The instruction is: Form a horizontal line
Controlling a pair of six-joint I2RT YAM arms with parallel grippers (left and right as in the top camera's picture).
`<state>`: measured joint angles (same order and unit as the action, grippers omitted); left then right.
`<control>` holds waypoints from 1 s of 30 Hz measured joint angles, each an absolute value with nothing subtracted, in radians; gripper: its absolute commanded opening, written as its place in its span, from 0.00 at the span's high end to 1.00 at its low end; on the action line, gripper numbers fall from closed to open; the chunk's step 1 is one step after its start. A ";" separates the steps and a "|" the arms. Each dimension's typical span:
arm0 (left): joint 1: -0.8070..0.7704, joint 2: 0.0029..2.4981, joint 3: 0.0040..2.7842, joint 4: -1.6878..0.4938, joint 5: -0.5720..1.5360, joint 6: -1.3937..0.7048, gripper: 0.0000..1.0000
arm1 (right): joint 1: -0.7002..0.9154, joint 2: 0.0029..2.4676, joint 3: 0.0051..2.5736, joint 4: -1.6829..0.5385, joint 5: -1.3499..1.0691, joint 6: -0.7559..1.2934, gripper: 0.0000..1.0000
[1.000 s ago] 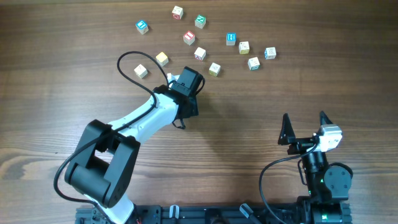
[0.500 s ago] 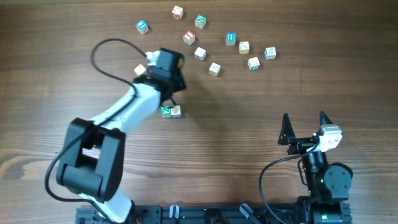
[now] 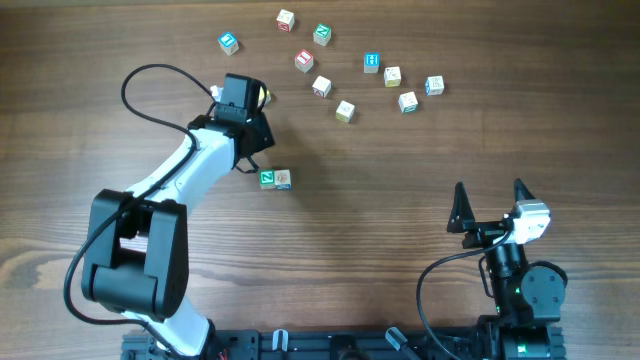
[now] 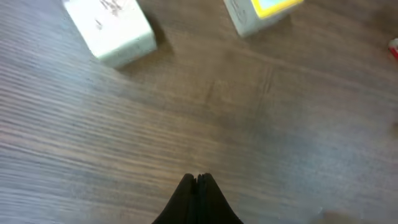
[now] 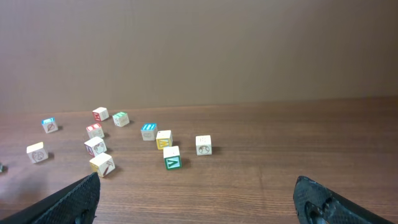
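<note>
A: Overhead: line (image 3: 276, 179) is two touching cubes, centre-left; left gripper (image 3: 243, 95) farther off by a yellow cube (image 3: 262, 95); right gripper (image 3: 490, 195) near right, fingers apart.
B: Left wrist: tips together, empty; white cube (image 4: 112, 28) far left. Right wrist: loose cubes (image 5: 99, 147) far left.

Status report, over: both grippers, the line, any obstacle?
Left gripper shut, empty, over loose cubes. Right gripper open, parked. Horizontal line: two cubes, green and cream, touching. No obstacle beside it.
</note>
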<state>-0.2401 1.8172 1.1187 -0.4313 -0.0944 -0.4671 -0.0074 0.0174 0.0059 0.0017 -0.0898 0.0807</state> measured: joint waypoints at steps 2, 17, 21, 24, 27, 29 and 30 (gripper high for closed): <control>-0.240 1.817 1.119 -0.453 -0.042 -0.460 0.94 | -0.007 0.017 0.006 0.002 -0.090 0.081 0.00; -0.240 1.885 1.119 -0.510 0.074 -0.412 0.96 | -0.007 0.017 0.006 0.002 -0.090 0.081 0.00; -0.240 1.885 1.119 -0.528 0.078 -0.412 0.96 | -0.007 0.017 0.006 0.002 -0.090 0.081 0.00; -0.240 1.885 1.119 -0.538 0.078 -0.411 0.96 | -0.007 0.017 0.006 0.002 -0.090 0.081 0.00; -0.240 1.885 1.119 -0.539 0.078 -0.411 0.96 | -0.007 0.017 0.006 0.002 -0.090 0.081 0.00; -0.240 1.885 1.119 -0.539 0.078 -0.411 0.96 | -0.007 0.017 0.006 0.002 -0.090 0.081 0.00; -0.240 1.885 1.119 -0.539 0.078 -0.411 0.96 | -0.007 0.017 0.006 0.002 -0.090 0.081 0.00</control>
<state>-0.2401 1.8851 1.1194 -0.5392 0.0780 -0.4114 -0.0074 0.0174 0.0059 0.0017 -0.0898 0.0807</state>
